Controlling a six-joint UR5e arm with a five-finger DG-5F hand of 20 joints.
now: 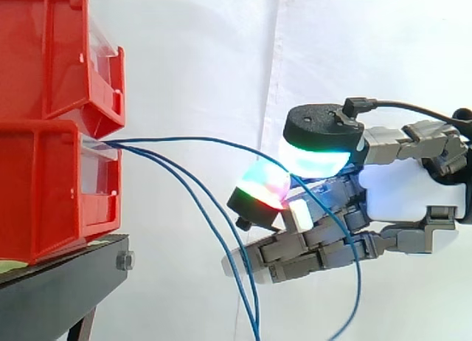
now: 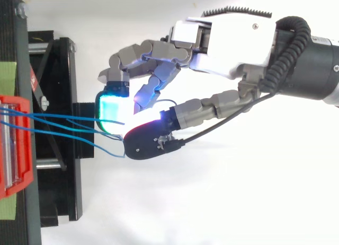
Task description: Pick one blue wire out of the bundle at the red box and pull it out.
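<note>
My hand [image 1: 413, 197] is pinched between its glowing pads on one blue wire [image 1: 221, 141], well out from the red box [image 1: 44, 193] it trails from; I judge it light, limp and slippery, so it needs a firm grip here.

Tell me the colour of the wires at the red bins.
Thin blue wires; clearest in the side view.

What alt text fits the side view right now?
The fingers of the robot hand pinch one thin blue wire that arcs over from the stacked red plastic bins at left. Two more blue wires droop from the same bin.
</note>
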